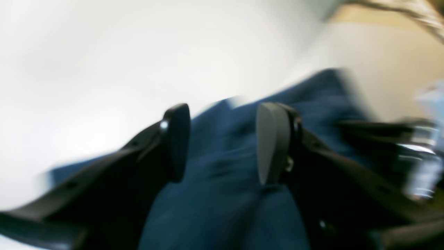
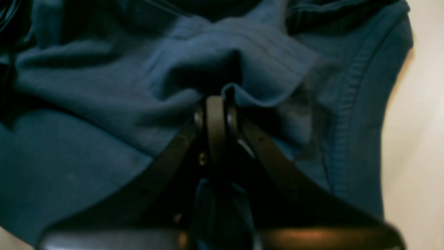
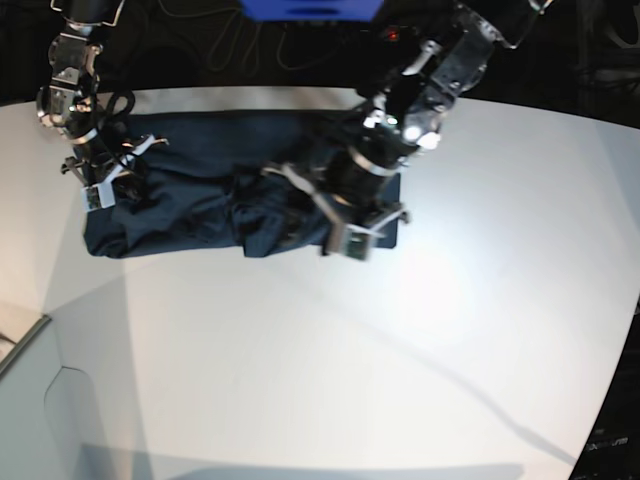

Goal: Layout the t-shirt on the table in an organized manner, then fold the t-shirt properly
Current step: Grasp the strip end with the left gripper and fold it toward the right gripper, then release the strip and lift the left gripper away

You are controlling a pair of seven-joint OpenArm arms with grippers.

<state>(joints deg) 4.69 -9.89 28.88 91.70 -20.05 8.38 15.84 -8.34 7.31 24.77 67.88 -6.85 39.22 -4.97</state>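
Note:
The dark navy t-shirt [image 3: 200, 190] lies bunched in a long strip across the far part of the white table [image 3: 350, 350]. In the left wrist view my left gripper [image 1: 225, 142] is open just above the shirt [image 1: 215, 194], with nothing pinched between its fingers [image 1: 274, 142]; the picture is motion-blurred. In the base view this arm [image 3: 400, 120] hovers above the shirt's right part. My right gripper [image 2: 215, 104] is shut on a raised fold of the t-shirt [image 2: 104, 86], near a stitched hem. Its arm [image 3: 72, 100] stands over the shirt's left end.
A blue object [image 3: 310, 8] and loose cables sit behind the table's far edge. The tabletop's curved edge [image 3: 45, 320] runs along the front right. Bare white surface [image 2: 423, 139] shows just beside the shirt's hem in the right wrist view.

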